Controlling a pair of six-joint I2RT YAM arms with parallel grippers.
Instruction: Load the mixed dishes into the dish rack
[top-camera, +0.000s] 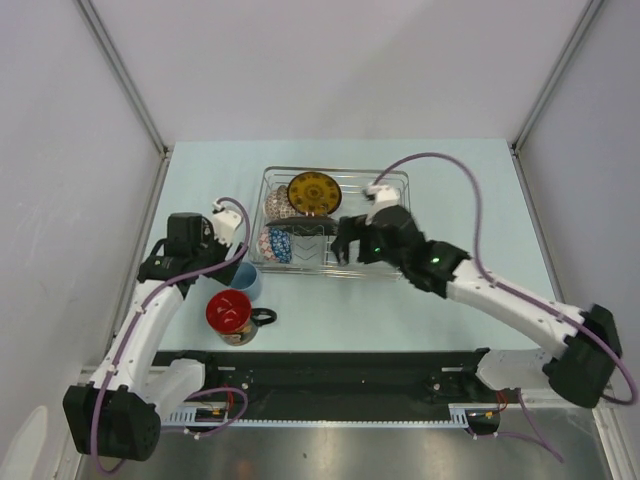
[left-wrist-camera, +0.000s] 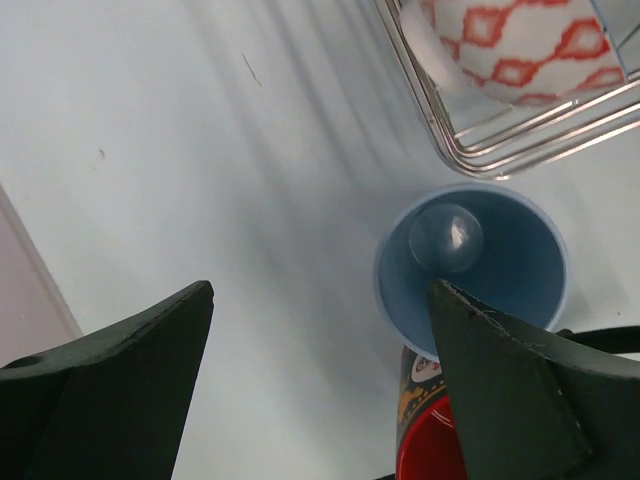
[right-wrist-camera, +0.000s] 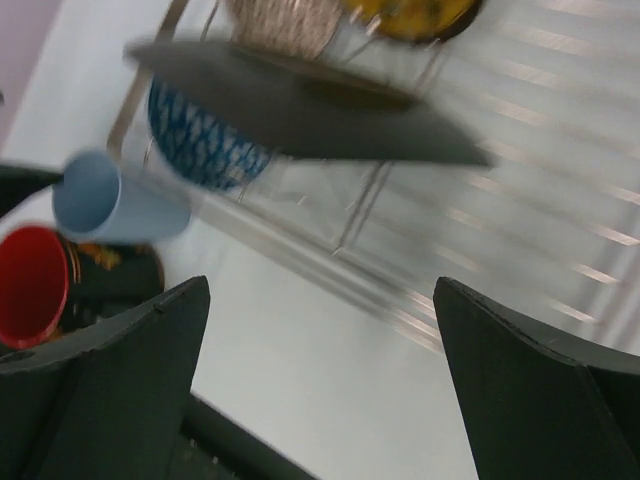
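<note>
shiny metal rack (top-camera: 348, 186), glossy cup (left-wrist-camera: 470, 262), perhaps ceramic

This was a robotics lab test cell: a pale blue-green tabletop (top-camera: 450, 170) stood boxed in by plain white wall panels (top-camera: 330, 60) on grey metal struts (top-camera: 120, 70), a white jointed left robot arm (top-camera: 140, 330) and a matching right robot arm (top-camera: 515, 305) were bolted to a black base rail (top-camera: 340, 370) at its near edge, and purple cables (top-camera: 432, 155) trailed from both

4 dishes racked, 2 outside, as I see it.
Wire rack (top-camera: 350, 171): yellow-motif dark plate (top-camera: 314, 192) upright at back, another dark plate in front of it, red-white bowl (top-camera: 277, 205) & blue-patterned bowl (top-camera: 279, 246) on edge at left end; light-blue cup (top-camera: 243, 281) upright by front-left corner, red-inside mug (top-camera: 230, 313) just beside it.
</note>
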